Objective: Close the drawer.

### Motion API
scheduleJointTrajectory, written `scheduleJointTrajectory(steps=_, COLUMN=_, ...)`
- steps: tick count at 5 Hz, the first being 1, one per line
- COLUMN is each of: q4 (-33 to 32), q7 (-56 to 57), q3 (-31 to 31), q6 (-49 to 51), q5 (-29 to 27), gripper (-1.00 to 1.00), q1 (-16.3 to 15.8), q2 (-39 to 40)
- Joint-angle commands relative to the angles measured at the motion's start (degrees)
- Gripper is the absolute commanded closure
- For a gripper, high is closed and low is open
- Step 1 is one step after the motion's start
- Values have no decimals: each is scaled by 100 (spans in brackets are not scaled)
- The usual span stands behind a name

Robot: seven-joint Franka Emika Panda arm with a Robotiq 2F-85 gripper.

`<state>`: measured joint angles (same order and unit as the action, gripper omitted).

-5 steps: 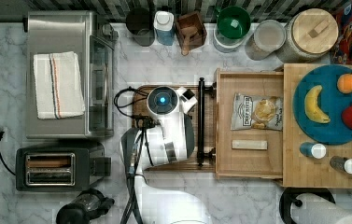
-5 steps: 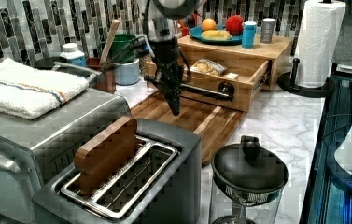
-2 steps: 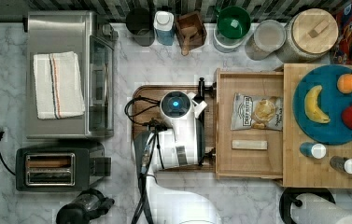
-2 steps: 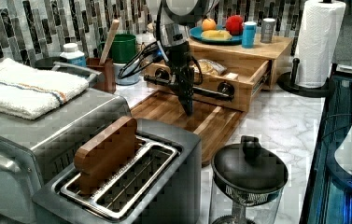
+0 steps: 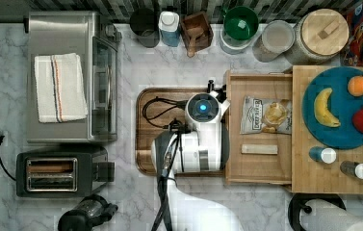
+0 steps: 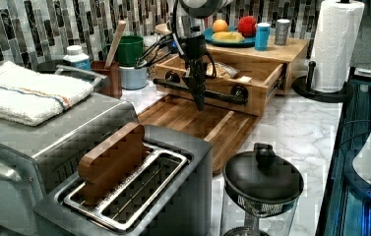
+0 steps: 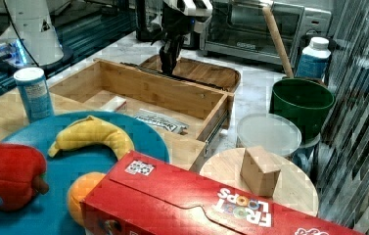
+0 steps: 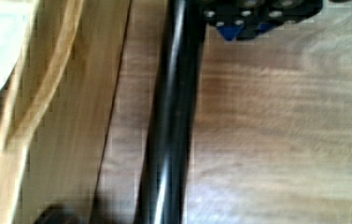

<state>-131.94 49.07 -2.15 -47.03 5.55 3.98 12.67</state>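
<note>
Presently, going left to right across the top view: a toaster oven (image 5: 71, 77) and toaster (image 5: 58, 172) occupy the top view's left of the marble surface (image 5: 136, 53). At centre lies the dark wooden tray (image 5: 148, 130), with the arm above it. Compared with a second ago, the arm has shifted toward the top view's right, from the tray's middle to the drawer (image 5: 261, 168) front. The gripper (image 6: 199, 96) hangs pointing down just before the black bar handle (image 6: 220, 93); it appears to touch the bar, and its fingers are closed. The drawer stands pulled almost fully out from under the top slab (image 5: 333, 180), holding a chip bag (image 5: 265, 114) and a small block (image 5: 259, 149). On the slab rests a blue plate (image 5: 338, 139) of fruit.

Assessment: the approach appears complete and the drawer has begun to move in slightly; the push toward the slab remains to be finished
</note>
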Motion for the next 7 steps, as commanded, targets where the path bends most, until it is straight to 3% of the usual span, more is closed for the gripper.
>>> scheduleJointTrajectory(steps=1, q4=153, q7=170, q3=410, q6=-824, q5=149, gripper=100, q1=495, q2=-201)
scheduleJointTrajectory(steps=3, q4=312, q7=455, q3=925, q6=-583, q5=407, gripper=100, q1=850, q2=-164)
scheduleJointTrajectory(steps=4, q4=451, q7=1005, q3=1167, q6=-659, q5=276, gripper=100, q1=1109, q2=-69)
scheduleJointTrajectory(steps=5, q4=786, q7=1826, q3=2027, q6=-597, q5=-305, gripper=100, q1=691, q2=239)
scheduleJointTrajectory(steps=6, q4=1049, q7=2087, q3=1901, q6=-493, q5=-97, gripper=100, q1=1115, q2=348)
scheduleJointTrajectory(steps=7, q4=1320, q7=2509, q3=2040, q6=-567, q5=-229, gripper=100, q1=1244, q2=586)
